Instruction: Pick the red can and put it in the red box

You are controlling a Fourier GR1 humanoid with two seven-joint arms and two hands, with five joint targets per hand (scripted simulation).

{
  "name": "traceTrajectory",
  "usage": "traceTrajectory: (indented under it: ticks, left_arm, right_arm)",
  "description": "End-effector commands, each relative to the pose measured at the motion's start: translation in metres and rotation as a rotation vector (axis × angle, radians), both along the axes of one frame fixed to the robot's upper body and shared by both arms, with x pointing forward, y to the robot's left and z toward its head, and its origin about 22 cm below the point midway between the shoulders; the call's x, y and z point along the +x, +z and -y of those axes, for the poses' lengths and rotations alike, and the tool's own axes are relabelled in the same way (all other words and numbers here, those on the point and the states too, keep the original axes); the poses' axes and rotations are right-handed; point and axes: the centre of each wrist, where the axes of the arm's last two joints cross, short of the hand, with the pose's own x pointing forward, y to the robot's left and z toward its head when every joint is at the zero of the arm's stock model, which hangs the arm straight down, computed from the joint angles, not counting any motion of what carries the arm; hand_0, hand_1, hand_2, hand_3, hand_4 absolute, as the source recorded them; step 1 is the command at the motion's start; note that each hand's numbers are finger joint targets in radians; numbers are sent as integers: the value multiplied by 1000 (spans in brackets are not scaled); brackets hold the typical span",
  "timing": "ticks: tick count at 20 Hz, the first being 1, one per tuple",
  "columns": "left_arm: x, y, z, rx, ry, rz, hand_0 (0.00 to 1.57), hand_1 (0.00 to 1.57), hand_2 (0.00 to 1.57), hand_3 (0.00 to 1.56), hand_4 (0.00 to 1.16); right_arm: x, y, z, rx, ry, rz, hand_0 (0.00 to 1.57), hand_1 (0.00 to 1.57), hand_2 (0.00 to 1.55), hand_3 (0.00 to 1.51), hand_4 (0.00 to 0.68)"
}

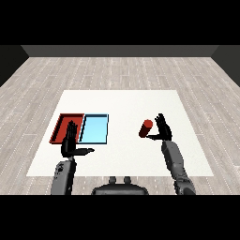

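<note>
Sitting just left of the right robot hand [162, 129], fingers spread and holding nothing, the can [146, 128] looks slightly tilted; left robot hand [71, 142] is far off.

Between the red can [146, 128] and the light blue tray [95, 129] lies an open strip of white table [126, 101] with nothing standing on it. The light blue tray sits between that strip and the red tray [62, 123], at the red tray's 3 o'clock, touching it. The left hand [70, 140] hangs over the red tray's near edge at 6 o'clock, partly covering it. The table's far half, toward 12 o'clock, carries no obstacle.
</note>
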Motion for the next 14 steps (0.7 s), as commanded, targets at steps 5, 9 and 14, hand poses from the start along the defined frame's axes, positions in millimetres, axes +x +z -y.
traceTrajectory:
  ticks: [5,9,14]
  left_arm:
    - [0,-3,-3,-4,-7,-14,0,0,0,0,0]
    - [-2,-3,-7,-16,-9,15,0,0,0,0,0]
    - [22,-1,7,3,2,5,0,0,0,0,0]
  right_arm:
    - [1,-12,-20,48,-7,-16,0,0,0,0,0]
    - [26,-1,-6,50,-22,-11,0,0,0,0,0]
    - [20,-21,-30,48,0,-43,0,0,0,0,0]
